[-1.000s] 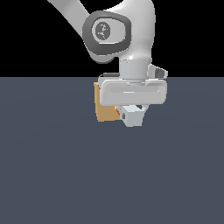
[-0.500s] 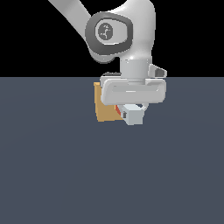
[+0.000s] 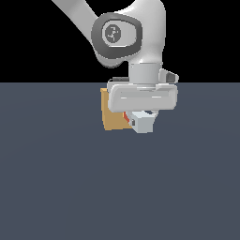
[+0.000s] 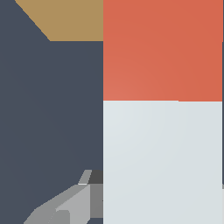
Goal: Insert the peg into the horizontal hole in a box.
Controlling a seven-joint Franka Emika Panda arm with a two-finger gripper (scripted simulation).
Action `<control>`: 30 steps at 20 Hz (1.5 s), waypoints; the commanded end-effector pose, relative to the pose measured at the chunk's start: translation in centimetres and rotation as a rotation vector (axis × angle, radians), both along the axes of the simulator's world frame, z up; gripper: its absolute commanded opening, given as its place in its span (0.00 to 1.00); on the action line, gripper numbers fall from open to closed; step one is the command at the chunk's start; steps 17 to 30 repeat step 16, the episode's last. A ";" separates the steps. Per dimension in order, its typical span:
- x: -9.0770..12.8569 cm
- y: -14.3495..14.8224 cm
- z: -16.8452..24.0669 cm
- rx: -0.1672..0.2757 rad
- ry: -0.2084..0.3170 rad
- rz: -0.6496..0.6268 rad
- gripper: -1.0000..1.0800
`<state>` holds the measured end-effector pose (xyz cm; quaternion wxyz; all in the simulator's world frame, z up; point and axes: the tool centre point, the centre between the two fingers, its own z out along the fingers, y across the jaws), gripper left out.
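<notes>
- Pincer (image 3: 143, 123) of the white Franka arm (image 3: 140, 42) is hanging low over the dark slate-blue tabletop (image 3: 120, 187), clamped on the long square-sectioned peg, half pale grey-white and half red (image 4: 162, 109).
- In the exterior view, the peg's pale end is facing the camera just under the wide white hand body, with a sliver of its red half showing behind it.
- The tan-orange flat-faced box (image 3: 112, 115) is standing right behind the pincer, toward the exterior view's left, largely hidden by the hand.
- In the wrist view, the peg is filling most of the picture, its red half pointing toward a tan corner of the box.
- One grey fingertip (image 4: 65, 208) is showing beside the peg's pale half.
- The box's hole is hidden, so whether the red tip is inside it cannot be told.
</notes>
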<state>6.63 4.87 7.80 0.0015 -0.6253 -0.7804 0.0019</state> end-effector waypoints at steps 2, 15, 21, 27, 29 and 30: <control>-0.2 1.3 0.3 0.001 -0.005 0.002 0.00; -1.8 8.5 0.4 0.001 -0.008 0.002 0.00; -1.8 8.6 0.4 0.001 -0.008 0.002 0.00; -1.8 8.6 0.4 0.001 -0.008 0.002 0.00; -1.8 8.6 0.4 0.001 -0.008 0.002 0.00; -1.8 8.6 0.4 0.001 -0.008 0.002 0.00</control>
